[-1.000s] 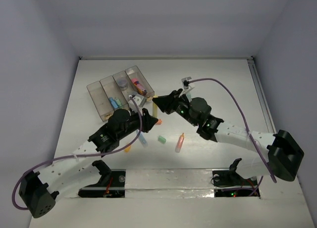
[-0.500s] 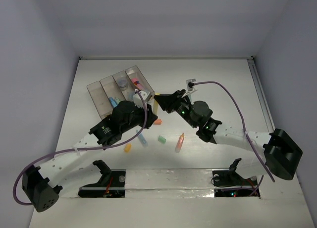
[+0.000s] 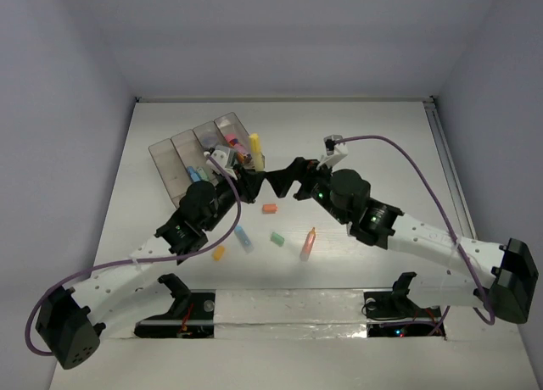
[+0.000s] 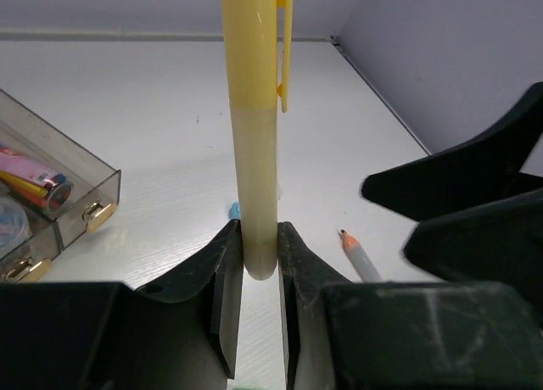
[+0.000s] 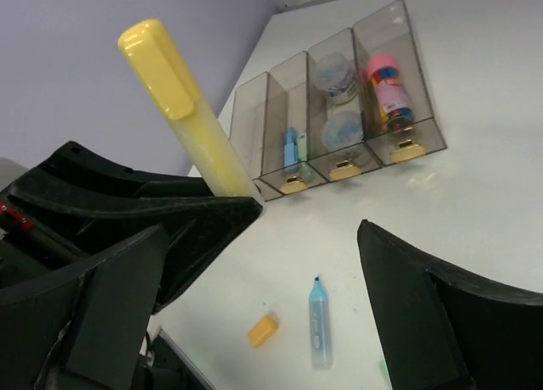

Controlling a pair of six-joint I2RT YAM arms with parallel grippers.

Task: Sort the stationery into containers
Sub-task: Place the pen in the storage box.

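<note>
Holding the yellow highlighter (image 3: 254,144) upright by the tray (image 3: 159,159); drop-in not yet made.
Upper left of the top view: the tray, four narrow compartments, the right-hand ones already part filled. Just right of it the left fingers (image 3: 243,175) are pinched shut on the highlighter's very bottom end, with its body raised near the tray's right end and in no compartment. At frame centre the right fingers (image 3: 285,178) are spread wide, empty and close beside. Risks: the short grip on a long body may let it swing or slip when tilted; the open right fingers could clip it; laid crosswise it would bridge the walls. Lower centre: an orange marker (image 3: 307,244) and small blocks (image 3: 277,236) lie loose on the tabletop (image 3: 382,153).
</note>
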